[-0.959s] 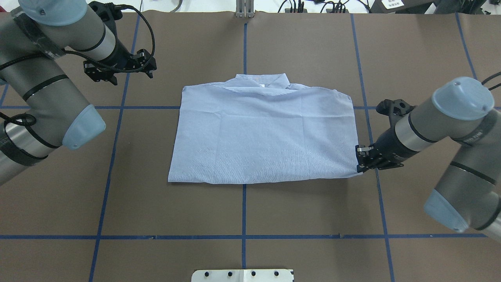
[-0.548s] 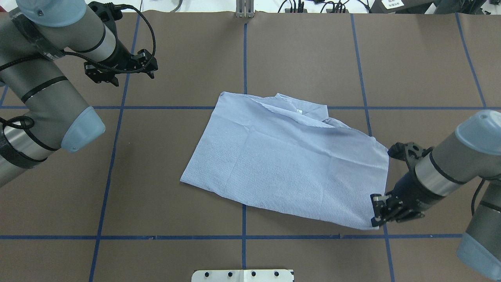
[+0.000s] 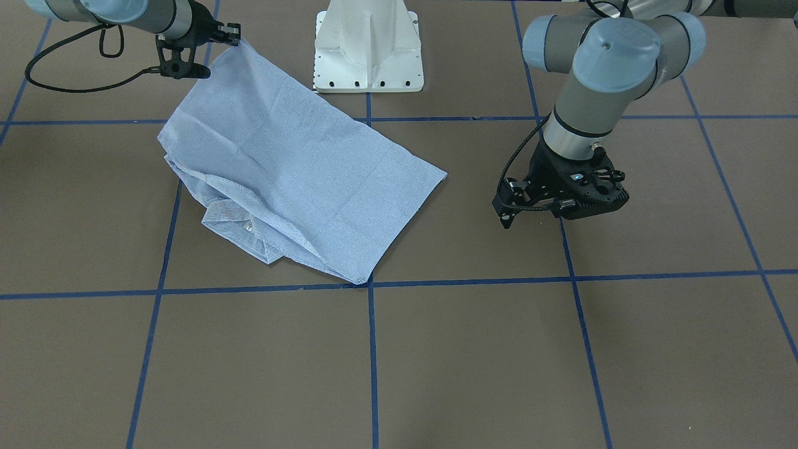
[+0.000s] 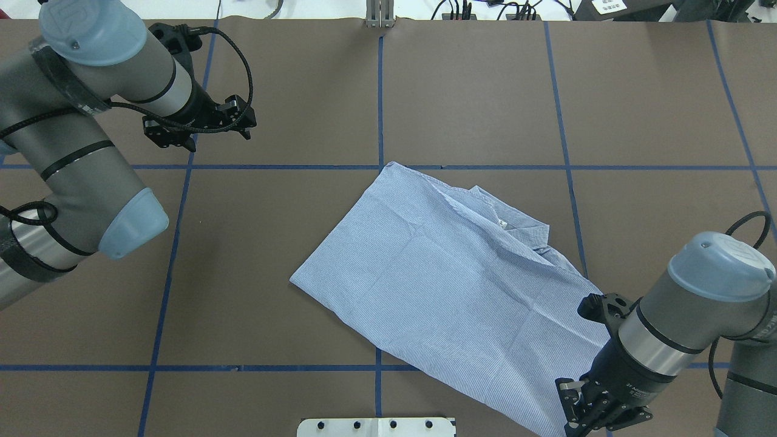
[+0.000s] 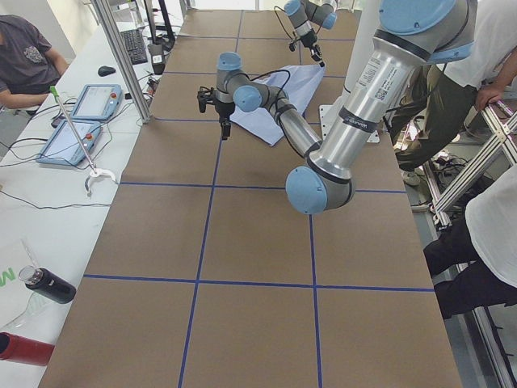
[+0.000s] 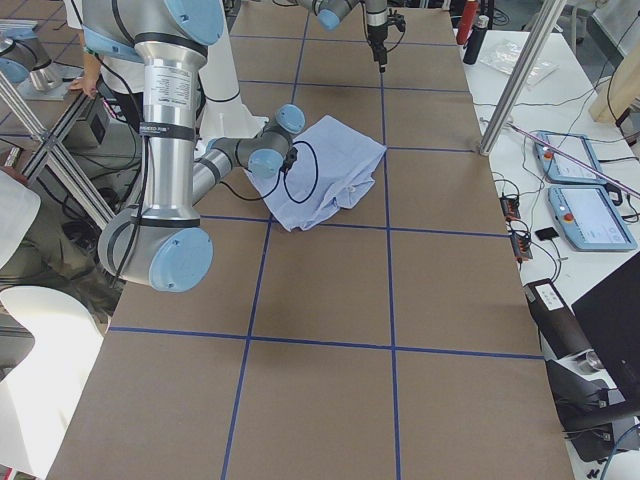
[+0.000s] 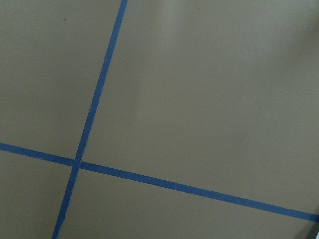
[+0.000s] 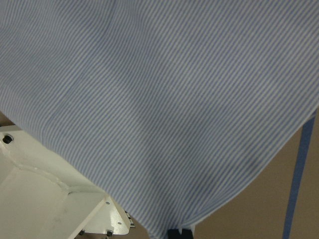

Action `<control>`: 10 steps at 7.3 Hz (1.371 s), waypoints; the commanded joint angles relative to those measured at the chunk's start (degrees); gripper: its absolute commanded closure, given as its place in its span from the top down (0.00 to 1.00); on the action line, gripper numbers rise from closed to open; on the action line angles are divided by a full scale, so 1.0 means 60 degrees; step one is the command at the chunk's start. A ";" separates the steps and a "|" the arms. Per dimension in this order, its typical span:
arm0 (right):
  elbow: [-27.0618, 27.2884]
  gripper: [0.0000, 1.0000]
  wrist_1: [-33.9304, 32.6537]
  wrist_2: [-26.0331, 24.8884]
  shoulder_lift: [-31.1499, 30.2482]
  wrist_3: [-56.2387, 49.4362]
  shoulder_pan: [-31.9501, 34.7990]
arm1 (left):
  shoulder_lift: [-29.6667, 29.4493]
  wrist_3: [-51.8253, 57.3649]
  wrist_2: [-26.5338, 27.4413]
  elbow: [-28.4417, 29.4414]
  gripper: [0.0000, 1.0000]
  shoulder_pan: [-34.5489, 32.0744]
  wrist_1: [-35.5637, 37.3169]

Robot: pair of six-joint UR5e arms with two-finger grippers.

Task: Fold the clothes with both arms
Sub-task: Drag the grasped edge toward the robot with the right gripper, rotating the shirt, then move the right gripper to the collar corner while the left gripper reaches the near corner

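The clothes are one light blue striped shirt (image 4: 449,291), folded into a rectangle and lying askew on the brown table, collar (image 4: 516,227) towards the far right. My right gripper (image 4: 573,419) is shut on the shirt's near right corner, close to the table's near edge. In the front-facing view that corner hangs lifted from the right gripper (image 3: 234,38), with the rest of the shirt (image 3: 293,174) trailing on the table. Striped cloth (image 8: 159,99) fills the right wrist view. My left gripper (image 4: 246,124) hovers open and empty over bare table at the far left, well apart from the shirt.
The white pedestal base (image 3: 368,56) stands at the near edge next to the lifted corner. Blue tape lines (image 7: 94,107) grid the table. People (image 5: 485,48) stand behind the robot. A side table holds tablets (image 5: 97,101) and bottles (image 5: 44,284).
My right gripper has pulled the shirt's corner towards the near edge, sliding and turning the shirt from square to diagonal. The left arm has shifted slightly to the right.
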 commanded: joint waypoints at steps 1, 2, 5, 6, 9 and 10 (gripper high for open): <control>-0.0351 1.00 0.0038 -0.0027 0.0847 -0.0004 0.1226 | 0.0194 -0.0158 -0.0057 -0.0311 1.00 0.0579 -0.0060; -0.0703 1.00 0.0125 -0.0317 0.1956 -0.0034 0.2365 | 0.0165 -0.1015 -0.0058 -0.0326 1.00 0.1017 -0.0235; -0.0997 1.00 0.0111 -0.0700 0.3226 -0.0049 0.3795 | 0.0121 -0.3402 -0.0029 -0.0370 1.00 0.2393 -0.1931; -0.0999 1.00 0.0112 -0.1064 0.3256 -0.0078 0.3841 | 0.0077 -0.3933 0.0218 -0.0370 1.00 0.2776 -0.2008; -0.1058 1.00 0.0126 -0.1140 0.3300 -0.0078 0.3856 | 0.0077 -0.3983 0.1100 0.0593 0.99 0.3496 -0.2111; -0.0985 1.00 0.0126 -0.1141 0.3300 -0.0078 0.3856 | 0.0106 -0.4055 0.1114 0.0641 0.98 0.3657 -0.2097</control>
